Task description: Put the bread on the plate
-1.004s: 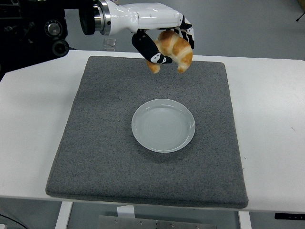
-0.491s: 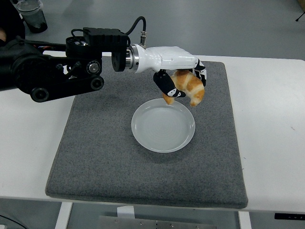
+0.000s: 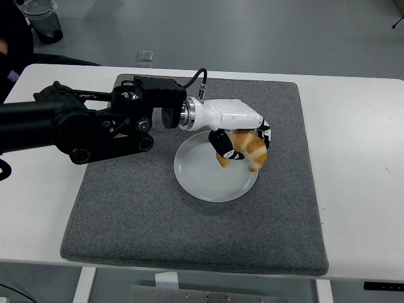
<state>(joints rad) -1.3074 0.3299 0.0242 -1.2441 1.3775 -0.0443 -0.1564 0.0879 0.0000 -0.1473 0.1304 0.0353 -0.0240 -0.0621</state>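
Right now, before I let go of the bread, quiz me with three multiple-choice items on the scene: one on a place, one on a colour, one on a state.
1. Where is the golden-brown croissant?
A. over the round white plate's right part
B. on the bare white table
C. off the grey felt mat

2. What colour is the mat?
A. blue
B. grey
C. red

3. What is the left hand doing?
A. open, empty
B. resting at the table's edge
C. grasping the croissant

Key: 1 A, the croissant overlaps the plate's right rim; 2 B, the felt is dark grey; 3 C, the fingers wrap around the croissant.
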